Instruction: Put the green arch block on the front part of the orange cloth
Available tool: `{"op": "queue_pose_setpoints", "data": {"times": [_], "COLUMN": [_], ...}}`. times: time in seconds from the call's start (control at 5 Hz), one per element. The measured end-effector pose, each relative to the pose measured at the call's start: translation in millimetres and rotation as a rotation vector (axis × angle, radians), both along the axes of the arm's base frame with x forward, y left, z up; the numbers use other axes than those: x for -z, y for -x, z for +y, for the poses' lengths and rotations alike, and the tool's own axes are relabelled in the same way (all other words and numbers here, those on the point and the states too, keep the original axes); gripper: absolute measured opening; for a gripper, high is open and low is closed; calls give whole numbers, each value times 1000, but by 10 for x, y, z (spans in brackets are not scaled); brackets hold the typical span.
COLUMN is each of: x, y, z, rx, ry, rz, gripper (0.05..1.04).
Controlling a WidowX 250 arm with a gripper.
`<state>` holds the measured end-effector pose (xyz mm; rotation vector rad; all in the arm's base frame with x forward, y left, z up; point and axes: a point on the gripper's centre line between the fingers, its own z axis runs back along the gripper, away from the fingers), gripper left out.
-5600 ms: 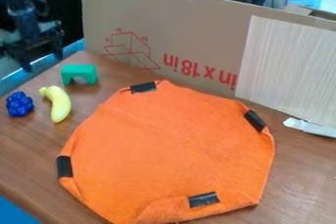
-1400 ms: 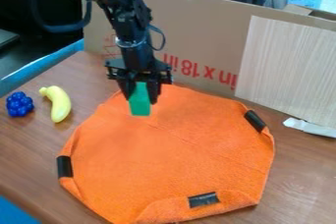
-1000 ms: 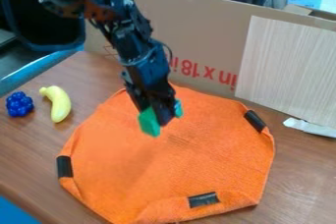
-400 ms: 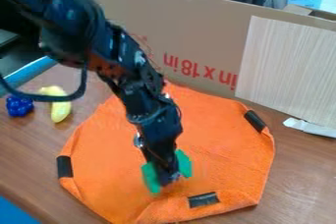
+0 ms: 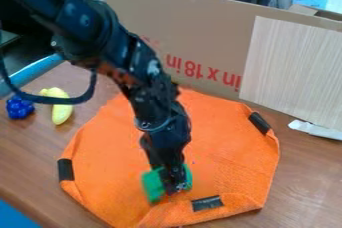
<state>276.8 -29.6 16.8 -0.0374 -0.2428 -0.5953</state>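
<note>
At the near edge of an orange cloth (image 5: 227, 162) spread on a wooden bench (image 5: 304, 182), a strip of black tape (image 5: 207, 203) lies just right of a green block (image 5: 153, 187). The block is at the near part of the cloth, inside its edge, between the jaws of a black claw (image 5: 175, 187). The claw is open around the block's middle, with green showing on either side. The block is over the cloth and being let go; whether it touches the fabric, one cannot tell. A second black strip (image 5: 65, 169) marks the cloth's left edge, a third (image 5: 260, 122) its far right. Farther off, a white strip (image 5: 316, 129) lies at right, while a yellow banana (image 5: 62, 113) sits at left beside a dark blue cluster (image 5: 19, 107). Behind stand a cardboard sheet (image 5: 200, 27) and a pale striped panel (image 5: 294, 67).
</note>
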Motion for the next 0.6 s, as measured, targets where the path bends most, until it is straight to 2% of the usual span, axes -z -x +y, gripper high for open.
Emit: {"op": "queue_pose_setpoints", "data": {"times": [0.2, 0.4, 0.6], "x": [14, -55, -510], "y": [0, 23, 55], "z": [14, 5, 136], "rx": [5, 18, 1], "ry": [-15, 0, 28], "rz": [5, 8, -61], "gripper": [1004, 1001, 1001]}}
